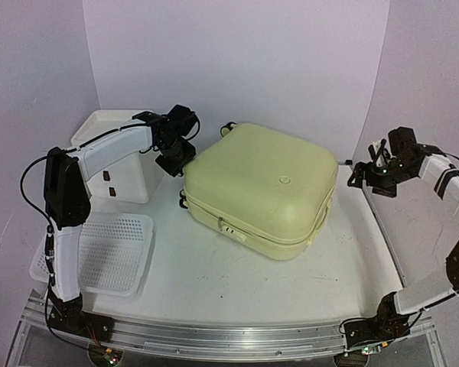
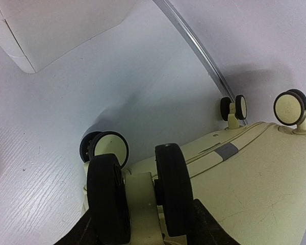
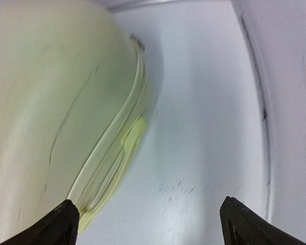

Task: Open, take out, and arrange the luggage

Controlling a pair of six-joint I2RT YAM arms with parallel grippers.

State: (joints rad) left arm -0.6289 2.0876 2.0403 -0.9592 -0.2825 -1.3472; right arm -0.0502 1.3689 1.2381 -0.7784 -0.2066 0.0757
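Wheel (image 2: 174,190) of luggage (image 1: 260,183) clamped in L claw (image 2: 148,225); R claw (image 3: 149,205) spread alongside.

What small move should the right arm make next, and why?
Probably ease the open right gripper toward the seam of the closed luggage beside it: the left gripper seems to clamp a wheel, and the right holds nothing.

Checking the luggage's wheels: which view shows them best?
Left wrist: the wheels fill the foreground, sharp. Top external shows the whole luggage, wheels only dark specks at its left edge; right wrist shows just shell and seam.
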